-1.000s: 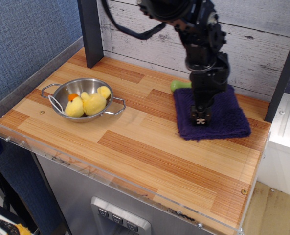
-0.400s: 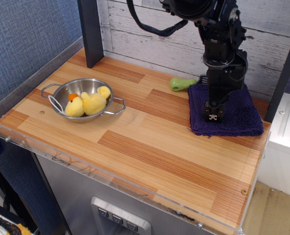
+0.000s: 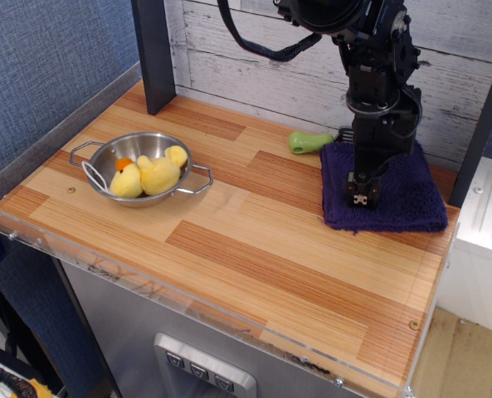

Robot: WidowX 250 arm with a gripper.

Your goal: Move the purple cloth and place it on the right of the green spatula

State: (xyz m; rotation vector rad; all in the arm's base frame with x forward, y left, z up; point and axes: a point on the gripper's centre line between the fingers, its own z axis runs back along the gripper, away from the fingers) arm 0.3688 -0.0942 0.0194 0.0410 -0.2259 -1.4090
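The purple cloth (image 3: 403, 191) lies flat at the back right of the wooden table (image 3: 229, 240). The green spatula (image 3: 309, 141) lies just left of the cloth's back corner, by the wall. Only its light-green handle shows clearly; the blade end is mostly hidden behind the arm and the cloth's edge. My gripper (image 3: 361, 200) points straight down onto the left front part of the cloth. Its fingers are together, pinching the fabric at the surface.
A steel bowl (image 3: 143, 145) with yellow plush ducks (image 3: 150, 174) stands at the left. A dark post (image 3: 153, 54) rises at the back left, another at the far right. A clear rim runs along the table's front edge. A white appliance (image 3: 482, 249) stands off the right side.
The gripper dragged the purple cloth to the right and a little back, uncovering the spatula's handle. In the last half second almost nothing has moved.
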